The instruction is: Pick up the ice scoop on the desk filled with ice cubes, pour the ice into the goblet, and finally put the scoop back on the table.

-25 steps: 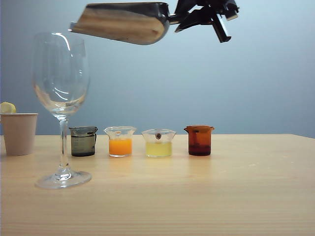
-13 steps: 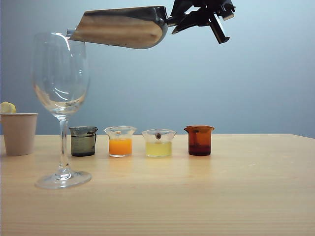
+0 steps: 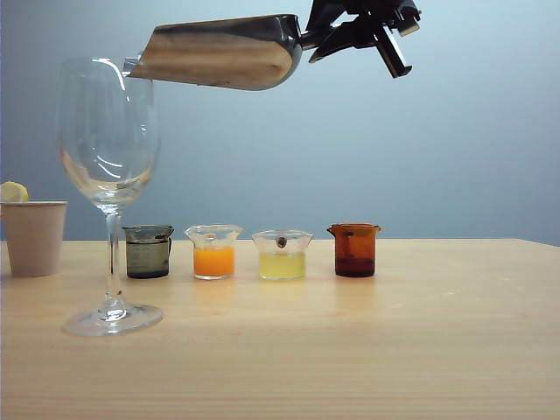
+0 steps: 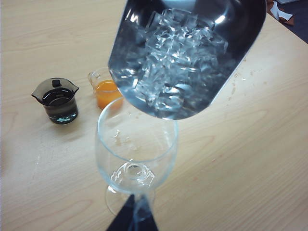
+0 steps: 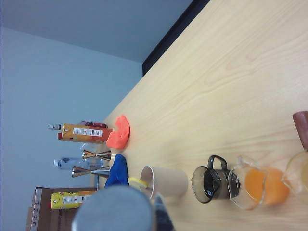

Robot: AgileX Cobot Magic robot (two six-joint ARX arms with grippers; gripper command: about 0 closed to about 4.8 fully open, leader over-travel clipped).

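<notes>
No label is legible. Top centre, the right hand (image 3: 350,33) grips the ice scoop (image 3: 219,52), its ice cubes (image 4: 175,57) above the goblet (image 3: 107,175); the worktop (image 3: 394,350) lies open lower right. Left hand's state: cannot tell.

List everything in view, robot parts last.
goblet: one, clear, empty, left on the desk
ice scoop: one, steel, tilted over the goblet's rim
ice cubes: many, clear, inside the scoop
paper cup: one, beige, far left
beakers: four in a row, smoky, orange, yellow, amber
right gripper: black, shut on the scoop handle, up high
left gripper: not in view
</notes>
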